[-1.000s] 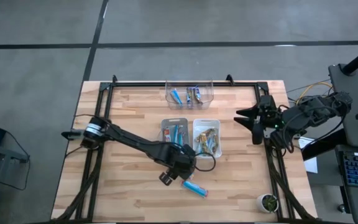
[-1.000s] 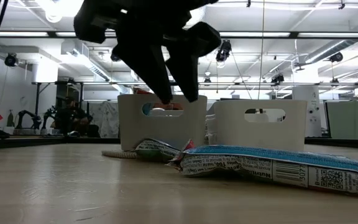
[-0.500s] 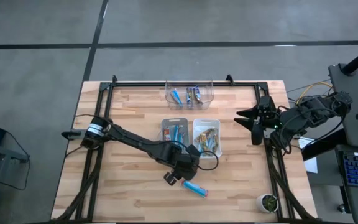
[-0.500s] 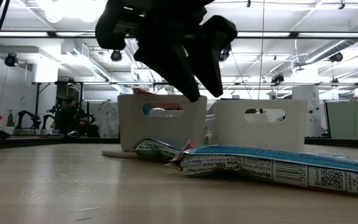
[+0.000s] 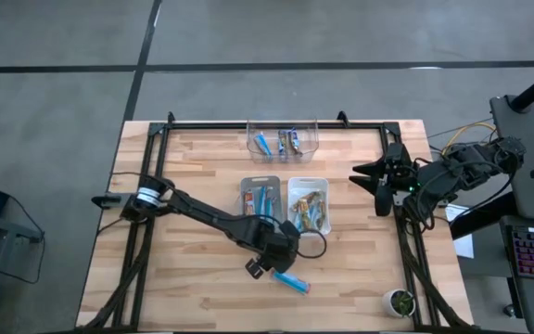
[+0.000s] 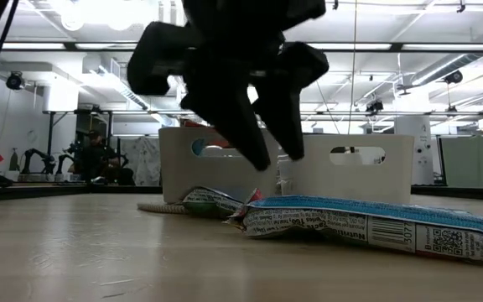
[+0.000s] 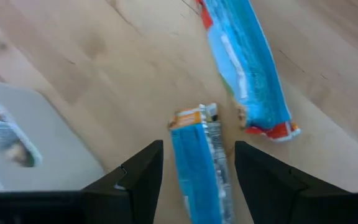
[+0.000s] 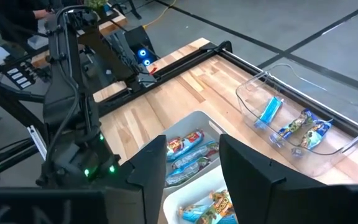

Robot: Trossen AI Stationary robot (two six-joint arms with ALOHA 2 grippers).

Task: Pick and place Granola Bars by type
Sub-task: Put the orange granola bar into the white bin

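My left gripper (image 7: 194,168) hangs just in front of the grey rectangular bin (image 5: 260,197), jaws partly open, with nothing pinched between them. My two dark fingers (image 7: 139,174) straddle the end of a shiny blue wrapped granola bar (image 7: 199,165) lying on the table; whether either finger touches the wrapper I cannot tell. That bar's long axis runs straight along the gap between my fingers, its sealed end with an orange patch pointing away from my wrist. A second blue wrapped bar with red ends (image 7: 247,65) lies just beyond it on the wood, angled off from the first, with its nearer red end close beside the first bar's far end.

From above, only that second bar (image 5: 291,281) shows clear of my gripper, lying slantwise on the table in front of the grey bin. The white bin (image 5: 309,205) stands right beside the grey one, both holding bars, and the clear plastic bin (image 5: 282,139) behind them holds a few more.

My right gripper (image 5: 371,183) waits off to the white bin's side, near the table edge, its fingers apart and empty.

The table (image 5: 193,176) is pale wooden planking in a black frame; around it is grey floor.
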